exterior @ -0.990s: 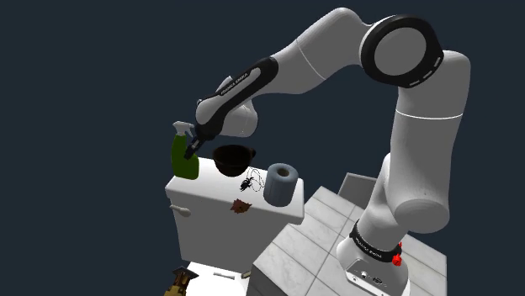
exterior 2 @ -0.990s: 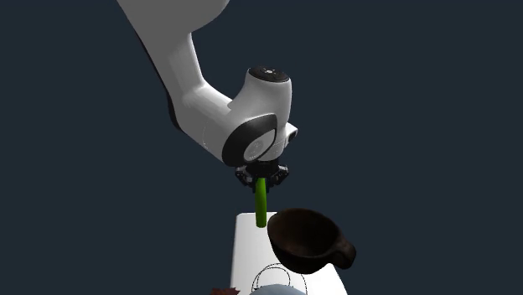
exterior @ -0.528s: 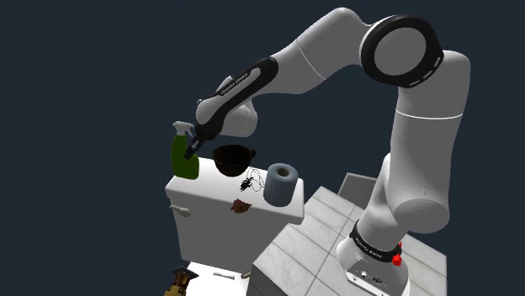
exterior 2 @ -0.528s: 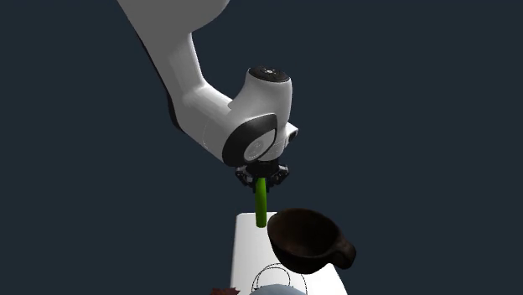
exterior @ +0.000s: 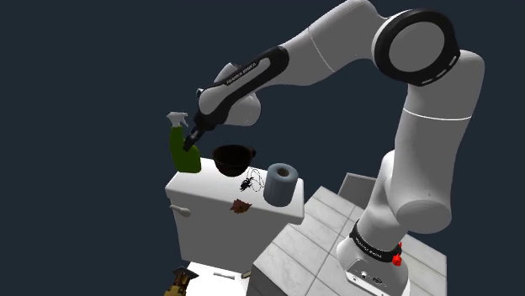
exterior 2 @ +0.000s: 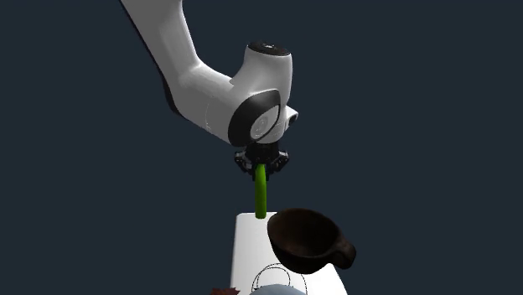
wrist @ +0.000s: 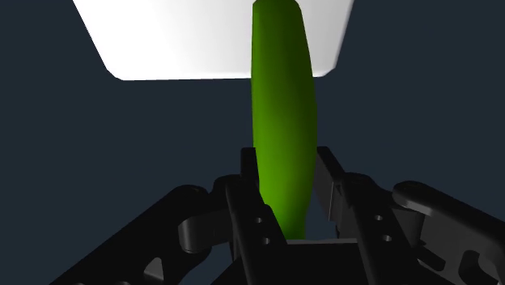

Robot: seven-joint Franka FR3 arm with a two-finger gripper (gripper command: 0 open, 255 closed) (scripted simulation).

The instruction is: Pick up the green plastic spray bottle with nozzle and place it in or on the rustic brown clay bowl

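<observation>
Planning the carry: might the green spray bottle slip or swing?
The spray bottle looks smooth and rigid, so it may pivot in the tool, clasped near its middle. Tall and slim, it will probably tip in the bowl.

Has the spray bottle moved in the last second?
Yes. The spray bottle, clasped in the gripper, has gone up a little in the shoulder view, away from the white tank lid where the dark bowl sits.
</observation>
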